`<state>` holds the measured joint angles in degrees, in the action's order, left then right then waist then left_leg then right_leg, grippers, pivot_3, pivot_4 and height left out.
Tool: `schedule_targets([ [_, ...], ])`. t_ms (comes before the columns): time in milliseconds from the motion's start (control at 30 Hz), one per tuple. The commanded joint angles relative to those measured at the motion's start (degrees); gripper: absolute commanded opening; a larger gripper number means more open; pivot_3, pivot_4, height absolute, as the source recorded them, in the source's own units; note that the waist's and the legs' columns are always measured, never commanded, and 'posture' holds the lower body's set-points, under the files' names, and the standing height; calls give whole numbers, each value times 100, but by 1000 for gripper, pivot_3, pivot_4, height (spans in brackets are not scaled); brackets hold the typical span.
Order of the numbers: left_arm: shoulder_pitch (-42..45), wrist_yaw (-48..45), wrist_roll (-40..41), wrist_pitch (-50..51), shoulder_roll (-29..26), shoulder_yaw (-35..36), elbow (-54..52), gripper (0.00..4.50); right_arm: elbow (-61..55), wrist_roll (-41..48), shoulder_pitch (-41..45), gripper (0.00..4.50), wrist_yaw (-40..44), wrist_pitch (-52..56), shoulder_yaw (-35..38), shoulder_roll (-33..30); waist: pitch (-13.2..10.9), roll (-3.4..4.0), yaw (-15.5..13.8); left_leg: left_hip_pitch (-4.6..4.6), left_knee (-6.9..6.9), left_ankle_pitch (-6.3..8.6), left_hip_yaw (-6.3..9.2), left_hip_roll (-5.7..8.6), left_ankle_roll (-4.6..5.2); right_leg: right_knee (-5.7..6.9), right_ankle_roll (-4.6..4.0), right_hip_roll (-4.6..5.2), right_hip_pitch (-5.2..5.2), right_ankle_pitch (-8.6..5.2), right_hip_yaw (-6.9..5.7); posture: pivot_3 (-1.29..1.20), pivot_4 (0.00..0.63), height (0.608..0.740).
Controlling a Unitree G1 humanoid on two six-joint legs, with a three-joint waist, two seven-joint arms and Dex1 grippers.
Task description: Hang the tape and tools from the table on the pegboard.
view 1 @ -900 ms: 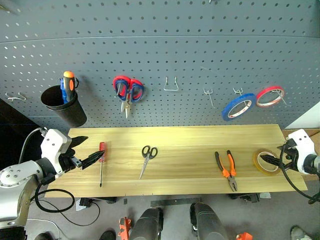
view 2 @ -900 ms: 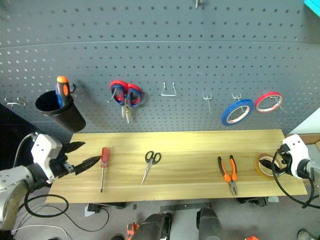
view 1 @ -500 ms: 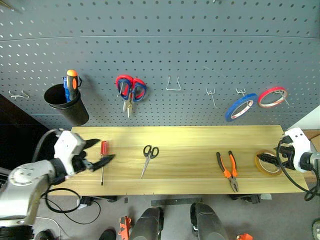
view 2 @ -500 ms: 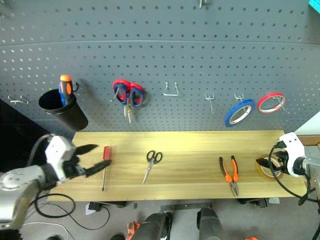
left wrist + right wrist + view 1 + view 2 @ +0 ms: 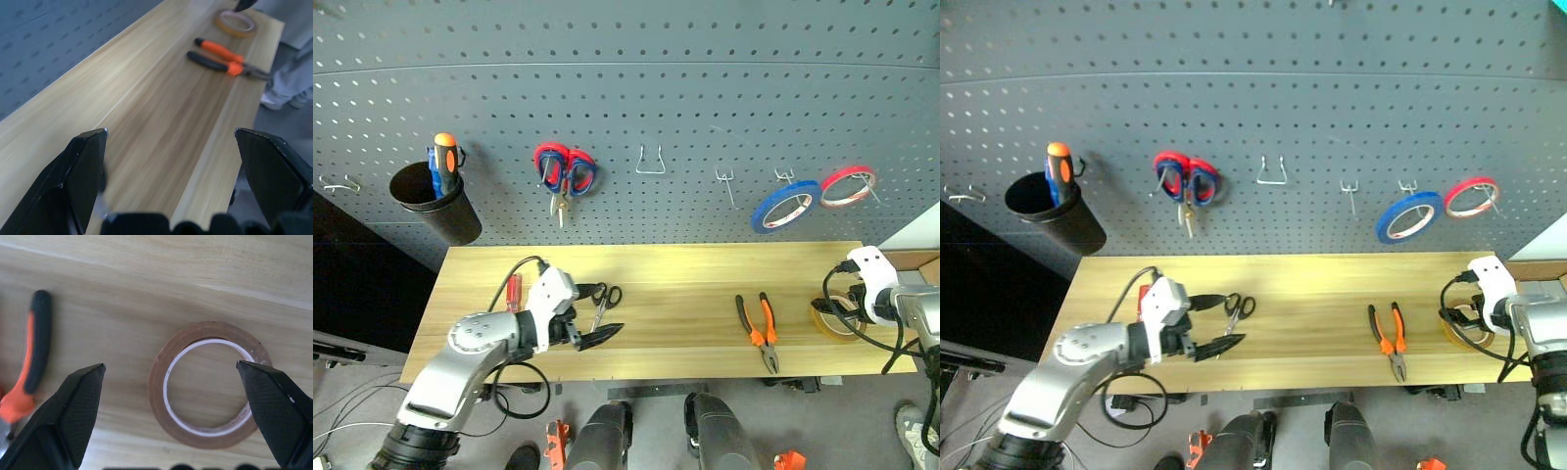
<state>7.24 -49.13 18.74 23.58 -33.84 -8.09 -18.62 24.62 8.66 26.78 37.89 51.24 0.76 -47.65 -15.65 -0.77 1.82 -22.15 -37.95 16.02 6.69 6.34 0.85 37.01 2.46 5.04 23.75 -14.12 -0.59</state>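
Looking down from the head cameras, a long wooden table ran across the scene below a grey-blue pegboard. On the board hung a black cup holding an orange-and-blue screwdriver, red-and-blue scissors, a blue tape roll and a red tape roll, with bare hooks between them. The left gripper hovered over the left part of the table, its fingers spread wide and holding nothing, with the small black-handled scissors lying between them on the wood. The red-handled screwdriver lay just behind that arm, mostly hidden by it. Bare wood stretched from the scissors to the orange-and-black pliers, which pointed toward the front edge. The yellow tape lay flat near the table's right end, about midway between the front and back edges, with the right gripper directly over it. From the left wrist view, the left gripper's fingers stood far apart over bare wood, the front edge running just beside one of them, and the pliers and tape lay far along the table. From the right wrist view, the right gripper's fingers stood wide open above the tape ring, straddling it without touching, and one pliers handle lay nearby.
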Motion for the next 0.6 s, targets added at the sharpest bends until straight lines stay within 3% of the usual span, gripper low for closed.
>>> schedule_targets([
  [33,76,167,-187,-6,240,-411,-264,4454,236,-112,133,4500,-106,-85,44,45,-18,-2,2,-2,0,0,-1,0,0,0,0,0,1,0,0,-86,329,740],
  [333,162,435,-546,-116,664,-1033,-344,4454,472,-184,248,4500,-392,-10,116,300,-128,-5,2,-44,-13,0,-10,-1,2,9,3,0,39,2,6,-77,352,740],
  [600,227,765,-1234,-202,1120,-2017,-369,4454,742,-203,370,4500,-688,30,158,514,-166,-7,-2,-45,-11,0,-14,-1,2,8,8,0,40,5,7,-57,347,740],
])
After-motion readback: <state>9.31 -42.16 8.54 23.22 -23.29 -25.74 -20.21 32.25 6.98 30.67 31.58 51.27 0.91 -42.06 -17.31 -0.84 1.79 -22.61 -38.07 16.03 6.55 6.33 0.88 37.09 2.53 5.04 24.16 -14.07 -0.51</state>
